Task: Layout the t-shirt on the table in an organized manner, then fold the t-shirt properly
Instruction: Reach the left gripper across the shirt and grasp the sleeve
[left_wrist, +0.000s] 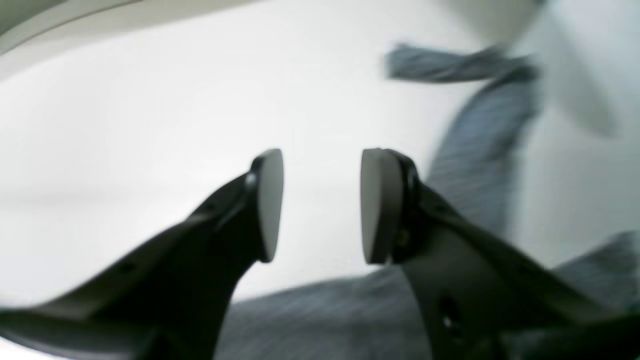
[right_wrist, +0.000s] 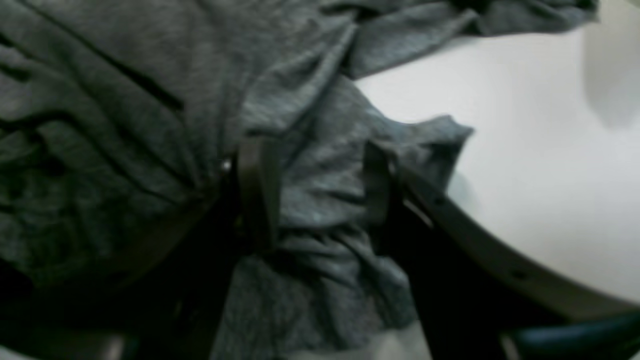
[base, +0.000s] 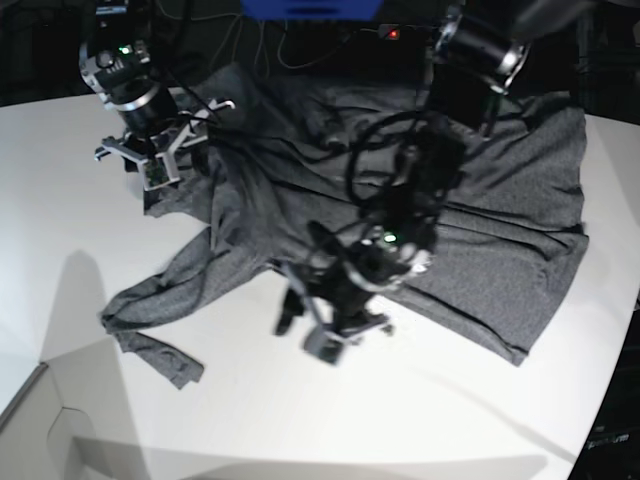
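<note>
- t-shirt (base: 400, 190): soft, light knit, v. wrinkly; should drape and slide easily on the smooth tabletop (base: 90, 240), won't hold shape when lifted.
- lies bunched across the far half of the tabletop; body spread toward the right edge, one sleeve (base: 150, 320) trailing out toward the near-left corner.
- best holds, imo: hemmed edges/corners — hem on the right side, shoulder seams, sleeve cuff. mid-fabric pinch just makes more creases.
- right hand (right_wrist: 320, 195), far-left: pads set apart w/ nothing between them; grey cloth lies below, not gripped.
- left hand (left_wrist: 322, 205), over the near edge of the shirt: part-open, nothing between the pads, only bare tabletop; cloth just below and beside it.
</note>
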